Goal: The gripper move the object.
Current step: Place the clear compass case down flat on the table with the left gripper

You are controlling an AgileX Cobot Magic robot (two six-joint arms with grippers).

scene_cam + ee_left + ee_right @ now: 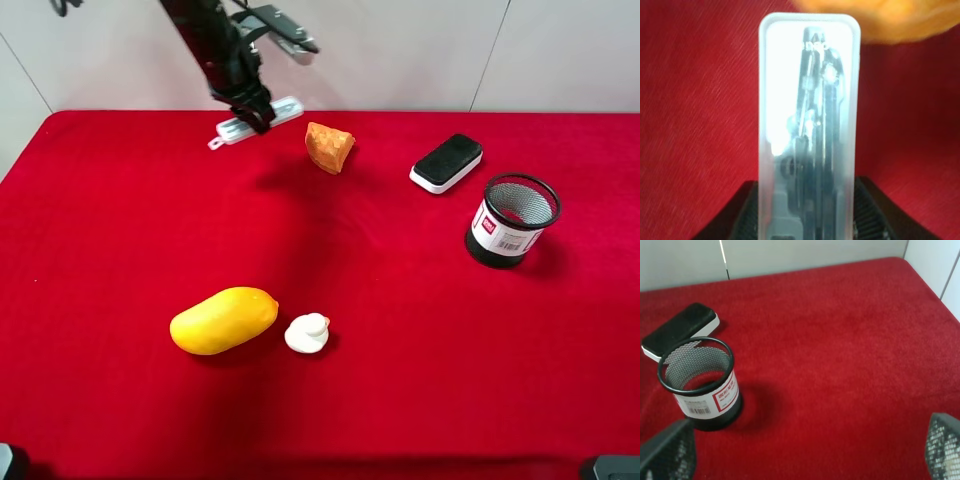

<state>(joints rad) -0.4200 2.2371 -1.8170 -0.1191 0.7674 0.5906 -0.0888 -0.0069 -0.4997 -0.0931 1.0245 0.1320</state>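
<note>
My left gripper (pixel 250 110) is shut on the slim translucent white-grey case (pixel 262 121) at the far back left of the red table. The shadow on the cloth suggests the case hangs a little above it. In the left wrist view the case (pixel 807 115) stands out between the two black fingers (pixel 735 217), with dark tools showing inside it. My right gripper (pixel 805 460) is open and empty, above bare red cloth near the mesh cup (pixel 700 385). It does not show in the exterior high view.
An orange crumpled lump (pixel 329 146) lies just right of the case and also shows in the left wrist view (pixel 890 20). A black-and-white eraser block (pixel 446 162) and the black mesh cup (pixel 511 220) stand at the right. A yellow mango (pixel 223 320) and a white duck (pixel 307 333) lie at the front.
</note>
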